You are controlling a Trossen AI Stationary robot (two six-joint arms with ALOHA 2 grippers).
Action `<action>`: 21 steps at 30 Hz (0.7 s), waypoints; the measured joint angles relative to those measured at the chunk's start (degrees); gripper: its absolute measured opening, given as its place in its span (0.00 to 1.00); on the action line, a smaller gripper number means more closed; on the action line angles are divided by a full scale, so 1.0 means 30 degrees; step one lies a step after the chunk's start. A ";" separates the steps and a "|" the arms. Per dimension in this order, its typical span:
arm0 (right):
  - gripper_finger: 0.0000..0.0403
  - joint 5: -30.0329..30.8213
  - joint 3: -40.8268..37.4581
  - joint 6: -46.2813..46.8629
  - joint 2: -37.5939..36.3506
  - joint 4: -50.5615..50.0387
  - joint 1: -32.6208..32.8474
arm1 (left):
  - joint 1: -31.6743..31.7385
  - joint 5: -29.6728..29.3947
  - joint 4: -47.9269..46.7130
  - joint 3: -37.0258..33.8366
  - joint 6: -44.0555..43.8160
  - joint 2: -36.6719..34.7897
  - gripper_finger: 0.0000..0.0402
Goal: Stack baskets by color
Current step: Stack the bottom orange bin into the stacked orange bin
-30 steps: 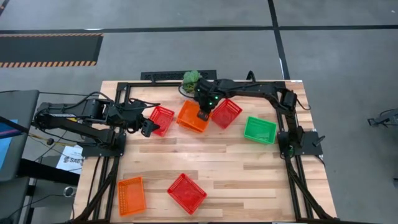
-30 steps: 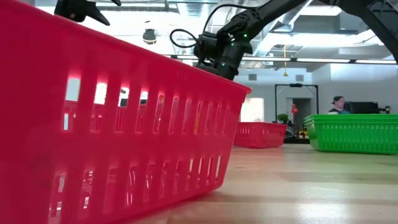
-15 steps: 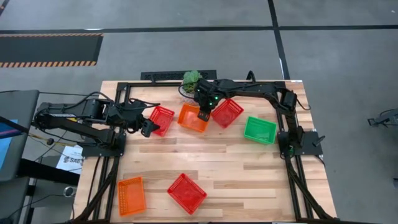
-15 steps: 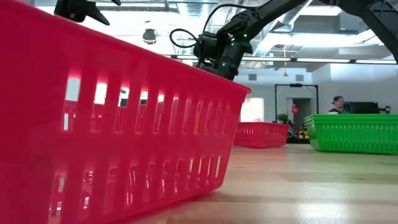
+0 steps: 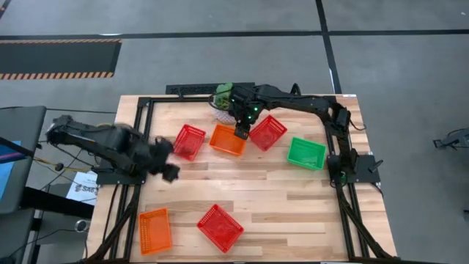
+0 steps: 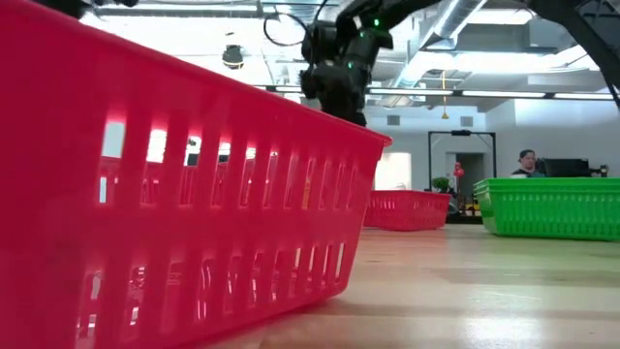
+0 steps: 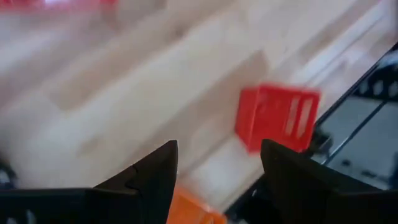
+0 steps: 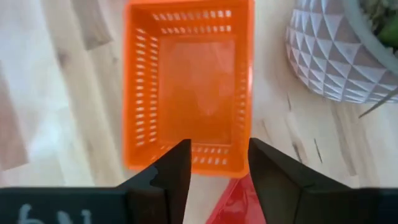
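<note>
My right gripper [image 5: 240, 133] [image 8: 217, 163] hangs open above the right rim of an orange basket [image 5: 227, 139] [image 8: 186, 87], which lies flat on its bottom at the far middle of the table. My left gripper [image 5: 170, 174] [image 7: 217, 163] is open over bare wood, nearer than a red basket [image 5: 190, 141]. Other baskets lie on the table: red ones [image 5: 267, 133] [image 5: 220, 227], a green one [image 5: 305, 152] and an orange one [image 5: 154, 231]. The near red basket [image 6: 194, 194] fills the low view; my right gripper [image 6: 339, 68] shows above it.
A potted plant [image 5: 223, 94] in a white faceted pot [image 8: 336, 50] stands just beyond the orange basket at the far edge. A black frame [image 5: 139, 117] runs round the table. Bare wood lies across the table's middle [image 5: 249, 187]. A person [image 6: 526, 160] sits far behind.
My right gripper has risen straight up from the orange basket, which has settled flat on the table. My left arm has swung away from the far-left red basket toward the table's near edge and sunk a little, its gripper tipping further down.
</note>
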 joint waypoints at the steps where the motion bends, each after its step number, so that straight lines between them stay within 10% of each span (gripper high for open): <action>1: 0.45 -0.0009 0.0406 -0.0058 0.0000 -0.0361 0.0079 | -0.0871 0.0045 0.0123 0.0000 -0.0786 0.0492 0.54; 12: 0.42 -0.0042 0.4443 -0.2489 0.0007 -0.6362 0.0385 | -0.9849 0.1724 0.1731 0.0000 -0.9617 0.5860 0.35; 21: 0.39 -0.0020 0.5155 -0.2499 -0.1576 -0.7018 -0.0168 | -1.2626 0.1785 0.1947 -0.0006 -1.3482 0.9292 0.03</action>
